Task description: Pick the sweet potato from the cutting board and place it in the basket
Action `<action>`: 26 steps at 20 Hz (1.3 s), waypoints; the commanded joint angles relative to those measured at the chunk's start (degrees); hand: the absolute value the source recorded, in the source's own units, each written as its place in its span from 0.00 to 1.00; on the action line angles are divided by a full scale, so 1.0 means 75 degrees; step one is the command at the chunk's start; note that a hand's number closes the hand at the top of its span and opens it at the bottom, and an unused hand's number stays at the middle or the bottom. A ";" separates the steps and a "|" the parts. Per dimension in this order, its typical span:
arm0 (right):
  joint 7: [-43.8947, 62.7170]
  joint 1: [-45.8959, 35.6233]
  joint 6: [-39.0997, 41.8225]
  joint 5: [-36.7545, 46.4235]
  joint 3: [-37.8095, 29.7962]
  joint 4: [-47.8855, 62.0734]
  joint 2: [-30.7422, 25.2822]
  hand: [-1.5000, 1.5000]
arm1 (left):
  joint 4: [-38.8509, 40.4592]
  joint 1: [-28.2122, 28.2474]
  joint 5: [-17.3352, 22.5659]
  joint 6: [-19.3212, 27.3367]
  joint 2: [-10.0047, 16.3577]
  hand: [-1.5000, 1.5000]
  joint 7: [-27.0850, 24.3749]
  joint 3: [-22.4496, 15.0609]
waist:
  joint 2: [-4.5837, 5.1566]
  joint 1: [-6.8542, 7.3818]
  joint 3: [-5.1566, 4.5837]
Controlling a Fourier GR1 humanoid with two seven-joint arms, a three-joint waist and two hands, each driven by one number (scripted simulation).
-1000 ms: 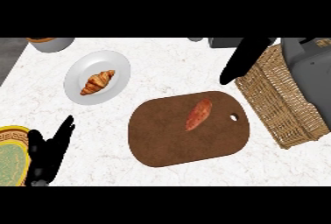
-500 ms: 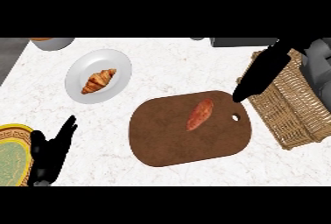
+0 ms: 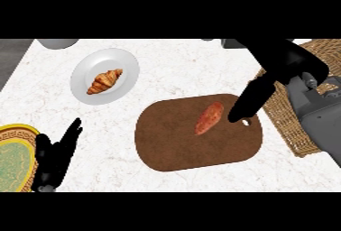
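Lying slantwise on the cutting board [image 3: 193, 144], the sweet potato [image 3: 209, 118] runs lower left to upper right. Right hand [image 3: 256, 92] hovers just beside it, fingers straight, holding nothing. Left hand [image 3: 57, 155] rests open at the table's [image 3: 180, 67] left.

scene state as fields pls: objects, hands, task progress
sweet potato: lying on board, not held
board: brown, mid-counter
basket: wicker, right of board, partly hidden by right forearm
right hand: open, fingers pointing down just right of sweet potato; contact unclear
left hand: open, resting at lower left
plate: white, upper left, holds croissant
progress: pick not yet done
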 commanded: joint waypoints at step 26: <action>-0.0395 0.2053 -0.1198 0.2798 0.0951 0.0965 0.1600 0.00 | 0.0339 0.0271 -0.0025 -0.0665 -0.0082 0.50 0.0552 0.0344 | 0.0090 0.0119 -0.0073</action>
